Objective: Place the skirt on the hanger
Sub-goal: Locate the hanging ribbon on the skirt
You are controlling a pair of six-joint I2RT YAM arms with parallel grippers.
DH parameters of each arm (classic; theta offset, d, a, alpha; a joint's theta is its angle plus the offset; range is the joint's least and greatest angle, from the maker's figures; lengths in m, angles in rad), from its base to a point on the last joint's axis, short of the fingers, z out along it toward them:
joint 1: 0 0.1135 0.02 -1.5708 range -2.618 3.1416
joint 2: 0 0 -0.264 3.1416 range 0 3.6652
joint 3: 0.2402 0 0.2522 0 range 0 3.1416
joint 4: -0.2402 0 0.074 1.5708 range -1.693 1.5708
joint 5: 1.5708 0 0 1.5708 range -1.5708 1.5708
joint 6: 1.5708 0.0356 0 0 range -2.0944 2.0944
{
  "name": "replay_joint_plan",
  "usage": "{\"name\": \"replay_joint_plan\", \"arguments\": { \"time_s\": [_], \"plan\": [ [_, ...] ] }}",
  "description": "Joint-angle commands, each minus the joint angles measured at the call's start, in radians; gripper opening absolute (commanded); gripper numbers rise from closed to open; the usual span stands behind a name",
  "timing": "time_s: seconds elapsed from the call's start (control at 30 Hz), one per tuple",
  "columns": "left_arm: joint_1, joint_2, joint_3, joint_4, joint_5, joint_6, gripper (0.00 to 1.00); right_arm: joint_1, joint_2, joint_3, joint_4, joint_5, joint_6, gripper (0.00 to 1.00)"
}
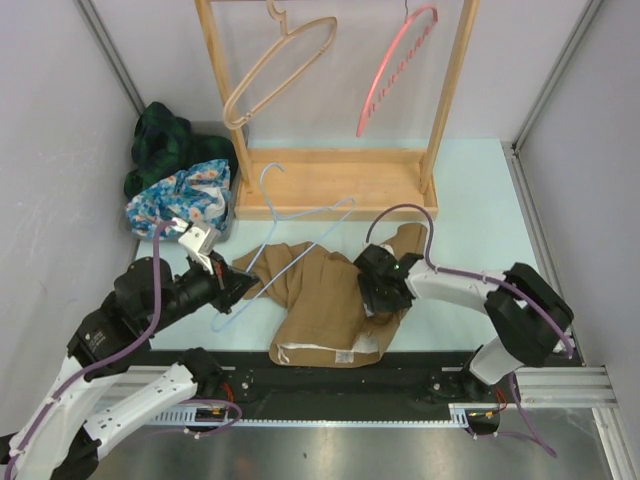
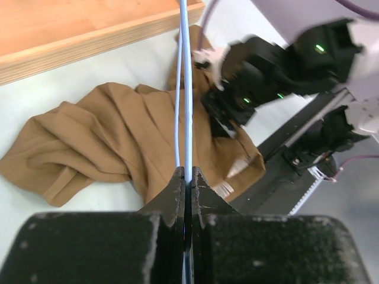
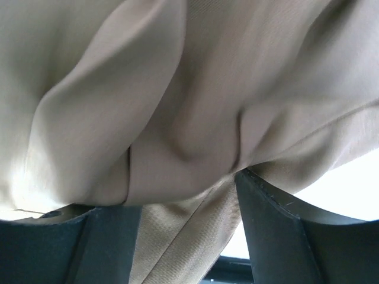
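Blue hanger point(image 2: 186, 89) across brown skirt point(image 2: 112, 136)

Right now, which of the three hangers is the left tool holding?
The light-blue hanger, lying partly over the brown skirt; the tan hanger and pink hanger hang from the rack.

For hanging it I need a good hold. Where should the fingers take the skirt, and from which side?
Probably the near edge of the skirt, by the white label, from above: it lies flat and open there; the middle is bunched.
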Motion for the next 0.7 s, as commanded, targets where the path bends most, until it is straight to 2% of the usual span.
{"name": "replay_joint_plan", "arguments": {
  "time_s": [0.0,0.23,0.4,0.5,0.67],
  "plan": [
    [-0.005,-0.008,-0.011,0.058,0.082,0.014,0.0,-0.16,0.154,0.115,0.254,0.039,-0.088,0.65],
    [-0.005,-0.002,-0.042,0.068,0.066,0.005,0.0,-0.322,0.301,0.328,0.284,0.0,-0.221,0.64],
    [-0.006,0.038,-0.045,0.072,0.12,0.027,0.0,-0.384,0.334,0.416,0.29,-0.049,-0.287,0.64],
    [-0.006,0.051,-0.041,0.052,0.146,0.039,0.0,-0.386,0.247,0.403,0.251,-0.065,-0.291,0.65],
    [-0.006,0.036,-0.074,0.06,0.192,0.042,0.0,-0.381,-0.035,0.345,0.149,-0.098,-0.249,0.69]
  ]
}}
